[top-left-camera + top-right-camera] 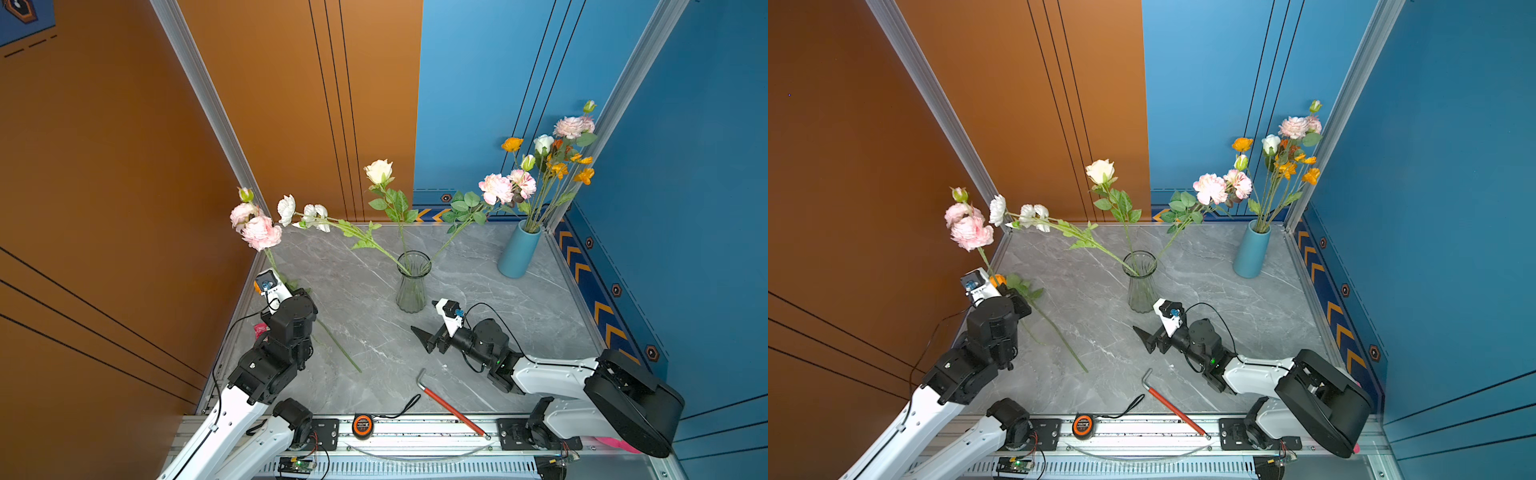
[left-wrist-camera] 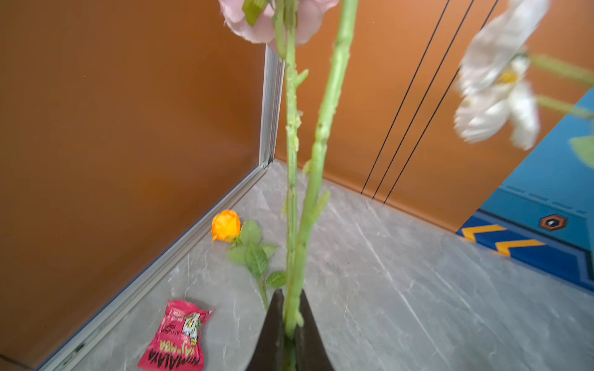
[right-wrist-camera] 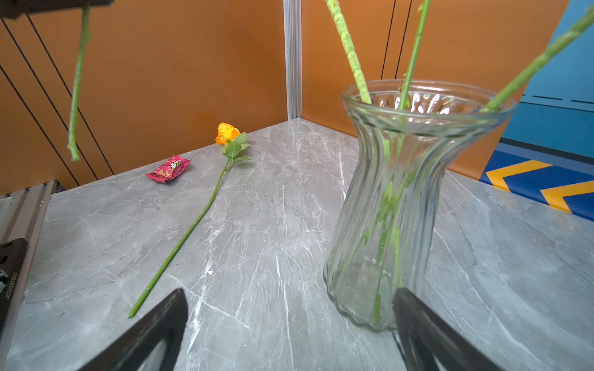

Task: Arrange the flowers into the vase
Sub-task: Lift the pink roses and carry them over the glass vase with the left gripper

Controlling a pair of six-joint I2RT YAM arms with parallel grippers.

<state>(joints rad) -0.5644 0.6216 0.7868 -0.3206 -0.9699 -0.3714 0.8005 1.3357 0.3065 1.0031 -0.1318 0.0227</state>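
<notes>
**Q:** Status, flower job?
**A:** Glass vase holds 3 stems: white sprig, cream rose, pink sprig. No. 4, a pink-bloom stem, is in the air left of vase, with the left gripper pinched tight on its stalk. Orange rose lies flat left of vase, not picked up. Est. just past halfway.
**Q:** Other arm?
**A:** Right gripper is spread wide, empty, on the near side of vase.
**Q:** Surface, room?
**A:** Grey marble-look tabletop. Orange wall behind-left of vase, blue wall behind-right. Blue vase w/ second bunch stands right-rear of vase. Snack packet lies left.
</notes>
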